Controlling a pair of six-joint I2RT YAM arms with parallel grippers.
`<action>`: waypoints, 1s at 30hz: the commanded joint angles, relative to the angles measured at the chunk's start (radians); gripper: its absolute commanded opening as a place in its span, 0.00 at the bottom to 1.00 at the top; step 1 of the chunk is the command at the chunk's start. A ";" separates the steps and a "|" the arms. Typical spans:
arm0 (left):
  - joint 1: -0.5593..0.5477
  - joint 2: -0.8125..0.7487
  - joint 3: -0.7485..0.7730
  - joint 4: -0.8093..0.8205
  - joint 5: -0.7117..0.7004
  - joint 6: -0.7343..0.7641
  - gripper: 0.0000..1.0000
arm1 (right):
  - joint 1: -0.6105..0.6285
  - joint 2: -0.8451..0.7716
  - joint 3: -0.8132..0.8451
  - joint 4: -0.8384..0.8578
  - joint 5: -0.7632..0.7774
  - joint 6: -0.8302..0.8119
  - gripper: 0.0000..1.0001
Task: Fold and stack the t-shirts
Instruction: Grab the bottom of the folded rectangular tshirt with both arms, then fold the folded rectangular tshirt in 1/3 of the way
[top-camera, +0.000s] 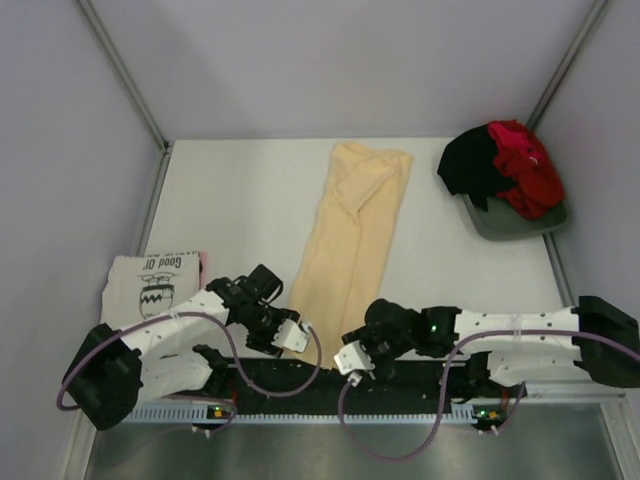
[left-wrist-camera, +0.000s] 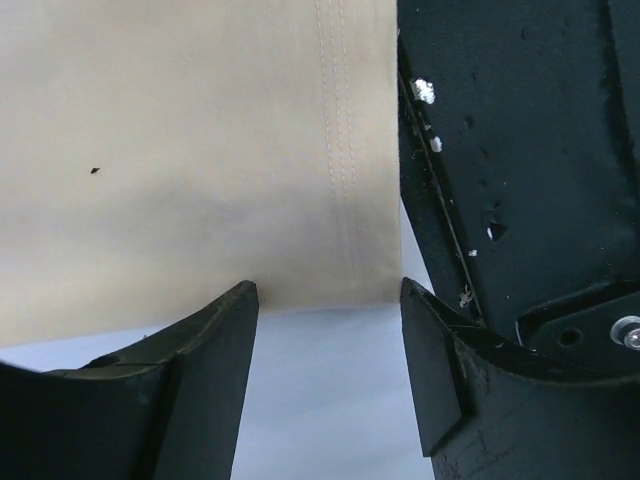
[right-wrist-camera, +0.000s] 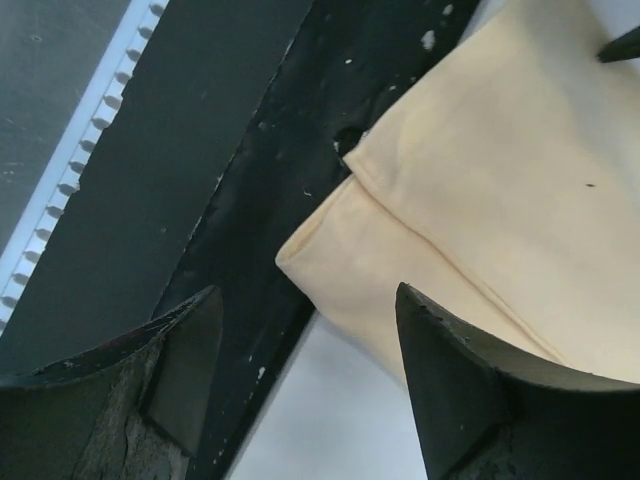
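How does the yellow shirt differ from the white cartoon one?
The pale yellow t-shirt is plain; the white t-shirt carries black print. The yellow one lies as a long narrow strip mid-table; the white one is a compact fold at the left edge. Both rest flat on the table.

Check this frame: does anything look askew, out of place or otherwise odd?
The pale yellow t-shirt, folded into a long strip, lies slanted, its near corner overlapping the black strip along the near edge. The black t-shirt and red t-shirt sit crumpled in a heap at the far right, not yet folded.
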 joint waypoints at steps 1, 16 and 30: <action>-0.012 0.030 -0.022 0.081 -0.028 -0.022 0.62 | 0.070 0.123 -0.029 0.198 0.075 -0.024 0.69; -0.021 -0.004 0.130 0.026 -0.080 -0.244 0.00 | 0.040 0.076 -0.035 0.226 0.113 0.124 0.00; 0.067 0.485 0.806 -0.003 -0.275 -0.494 0.00 | -0.561 -0.041 -0.021 0.385 0.078 0.115 0.00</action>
